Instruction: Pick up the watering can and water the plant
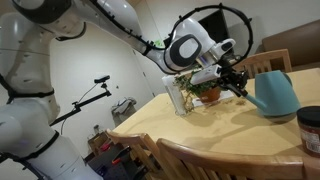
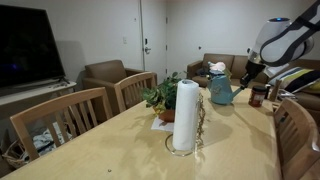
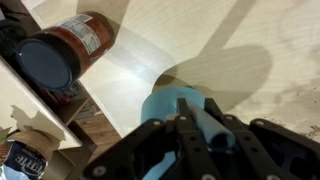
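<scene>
The fingers [image 3: 238, 142] grip the watering can [image 1: 278, 92] near the plant [image 1: 207, 90]

Teal-blue watering can [image 1: 278, 92], green plant [image 2: 160, 97] in orange pot [image 2: 163, 116].

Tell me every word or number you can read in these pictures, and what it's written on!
On the jar, red label: there is print, but it is too blurred to read.
On the blue label in the bottom corner of the wrist view: pale letters that look like "ETTIE".
On the watering can and the paper towel roll: no words show.
So nothing else here can really be read.
</scene>
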Robot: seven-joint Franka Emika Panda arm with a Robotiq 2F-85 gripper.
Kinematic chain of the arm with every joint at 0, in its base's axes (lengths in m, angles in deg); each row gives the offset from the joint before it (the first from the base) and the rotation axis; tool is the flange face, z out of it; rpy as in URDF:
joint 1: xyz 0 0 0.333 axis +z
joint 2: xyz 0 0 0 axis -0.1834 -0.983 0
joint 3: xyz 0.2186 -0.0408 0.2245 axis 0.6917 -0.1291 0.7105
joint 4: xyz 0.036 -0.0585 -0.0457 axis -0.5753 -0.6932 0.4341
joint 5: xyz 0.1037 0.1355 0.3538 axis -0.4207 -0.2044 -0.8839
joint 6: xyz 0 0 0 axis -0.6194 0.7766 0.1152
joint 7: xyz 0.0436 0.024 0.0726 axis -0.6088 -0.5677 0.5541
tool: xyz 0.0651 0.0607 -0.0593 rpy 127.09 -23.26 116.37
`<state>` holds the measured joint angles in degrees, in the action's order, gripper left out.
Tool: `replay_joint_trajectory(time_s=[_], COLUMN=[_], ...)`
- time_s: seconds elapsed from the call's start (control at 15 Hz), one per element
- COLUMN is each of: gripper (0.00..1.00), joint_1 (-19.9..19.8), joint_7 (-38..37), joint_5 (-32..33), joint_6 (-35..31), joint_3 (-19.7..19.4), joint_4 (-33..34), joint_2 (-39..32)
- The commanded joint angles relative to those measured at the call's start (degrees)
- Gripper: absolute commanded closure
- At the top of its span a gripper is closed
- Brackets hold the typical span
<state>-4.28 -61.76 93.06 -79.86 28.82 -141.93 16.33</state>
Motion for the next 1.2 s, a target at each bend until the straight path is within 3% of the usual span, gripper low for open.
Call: replay_joint_trajectory(time_s=[0.0, 0.53, 0.6, 0.67, 1.13], gripper=[0.94, 0.94, 0.94, 0.78, 0.78], joint_1=[3.5, 13.9, 14.4, 12.7, 13.6], joint_7=[-3.5, -10.2, -9.5, -8.2, -8.3], joint_5=[-0.6, 2.0, 2.0, 0.5, 0.6], joint_6=[-3.0, -9.0, -8.9, -7.0, -7.2], joint_3=[-1.0, -6.2, -6.2, -4.9, -5.3], joint_4=[-3.3, -8.1, -8.6, -6.7, -7.4], joint_2=[1.6, 0.4, 0.5, -0.1, -0.1])
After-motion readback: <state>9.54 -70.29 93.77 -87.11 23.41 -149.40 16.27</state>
